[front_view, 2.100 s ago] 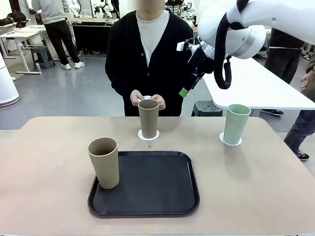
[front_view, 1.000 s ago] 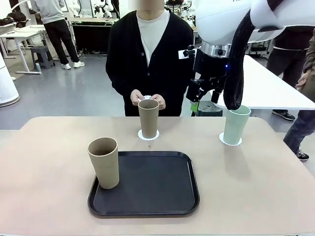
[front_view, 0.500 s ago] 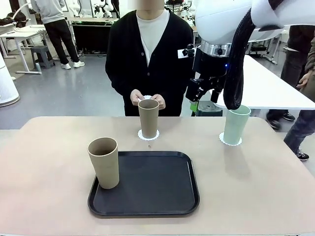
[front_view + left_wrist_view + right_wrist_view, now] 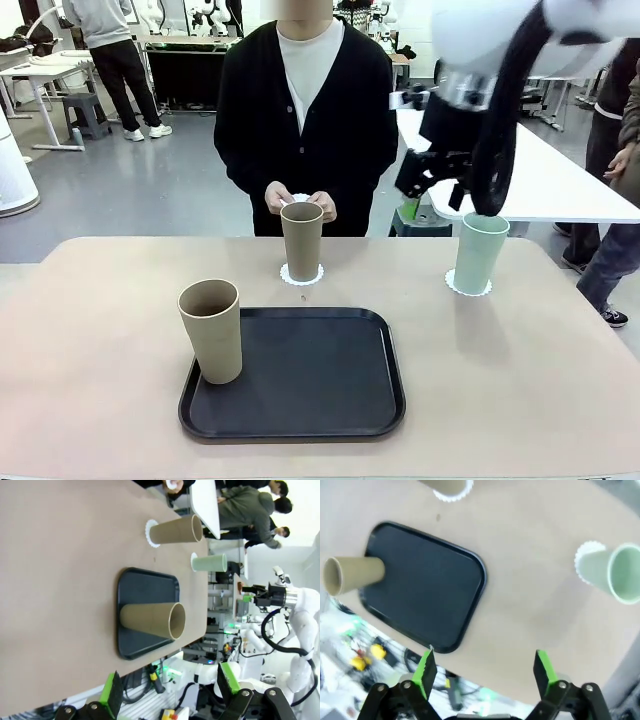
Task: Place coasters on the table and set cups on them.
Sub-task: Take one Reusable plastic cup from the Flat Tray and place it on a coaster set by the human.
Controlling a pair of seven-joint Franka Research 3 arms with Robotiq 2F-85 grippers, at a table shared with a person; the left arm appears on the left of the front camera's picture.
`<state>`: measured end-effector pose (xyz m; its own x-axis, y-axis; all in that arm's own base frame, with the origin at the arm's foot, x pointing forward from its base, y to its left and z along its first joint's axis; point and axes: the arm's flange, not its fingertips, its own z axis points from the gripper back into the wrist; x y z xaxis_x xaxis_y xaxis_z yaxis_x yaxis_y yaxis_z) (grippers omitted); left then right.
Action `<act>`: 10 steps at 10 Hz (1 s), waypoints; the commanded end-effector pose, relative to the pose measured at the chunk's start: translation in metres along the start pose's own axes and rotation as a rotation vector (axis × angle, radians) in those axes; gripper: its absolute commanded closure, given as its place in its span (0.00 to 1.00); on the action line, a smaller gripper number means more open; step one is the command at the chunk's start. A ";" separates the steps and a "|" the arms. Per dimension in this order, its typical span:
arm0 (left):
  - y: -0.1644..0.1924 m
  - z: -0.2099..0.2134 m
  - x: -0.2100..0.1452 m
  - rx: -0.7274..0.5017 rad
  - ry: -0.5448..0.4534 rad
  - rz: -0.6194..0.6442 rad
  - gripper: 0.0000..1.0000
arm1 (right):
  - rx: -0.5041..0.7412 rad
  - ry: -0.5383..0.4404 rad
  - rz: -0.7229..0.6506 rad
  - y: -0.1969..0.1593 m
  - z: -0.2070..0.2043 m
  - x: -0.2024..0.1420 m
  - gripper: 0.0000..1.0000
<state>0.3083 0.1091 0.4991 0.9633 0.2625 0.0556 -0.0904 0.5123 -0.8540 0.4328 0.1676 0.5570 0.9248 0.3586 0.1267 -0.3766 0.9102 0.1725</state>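
Where the beige-pink table (image 4: 90,400) stretches from left to right across the near part of the scene, a person in a black cardigan stands at the middle of its far edge. The white right arm (image 4: 500,35) comes in high from the right, over the far right part of the table and clear of it.

A black tray (image 4: 320,390) with rounded corners lies near the middle of the table. One tan cup (image 4: 211,330) stands upright on the tray's left side. A second tan cup (image 4: 301,240) stands upright beyond the tray's far edge, straight in front of the person. The mint cup (image 4: 480,252) stands upright at the far right, well apart from the tray.

The right gripper (image 4: 485,675) hangs in the air above the table, its green pads spread wide with nothing between them. The left gripper (image 4: 170,687) is also spread wide and empty, well apart from the cups.

The person's hands (image 4: 278,198) are held together just behind the middle cup's rim, clasping what looks like a third coaster (image 4: 298,198), mostly hidden. A white scalloped coaster (image 4: 286,273) lies under the far tan cup, and another coaster (image 4: 451,285) lies under the mint cup. A tiny dark speck (image 4: 303,297) sits on the table between the middle coaster and the tray.
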 end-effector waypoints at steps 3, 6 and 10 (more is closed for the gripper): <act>0.000 0.000 -0.001 -0.013 -0.003 -0.007 0.00 | 0.541 -0.183 -0.183 -0.144 -0.004 -0.063 0.00; 0.000 0.000 -0.001 -0.013 -0.003 -0.007 0.00 | 0.801 -0.281 -0.029 -0.218 -0.024 -0.119 0.00; 0.000 0.000 -0.001 -0.013 -0.003 -0.007 0.00 | 0.911 -0.326 -0.162 -0.283 -0.044 -0.172 0.00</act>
<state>0.3083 0.1090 0.4992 0.9634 0.2624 0.0557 -0.0902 0.5126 -0.8539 0.3741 -0.1349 0.4454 0.9464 0.0792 0.3130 -0.3182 0.3943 0.8622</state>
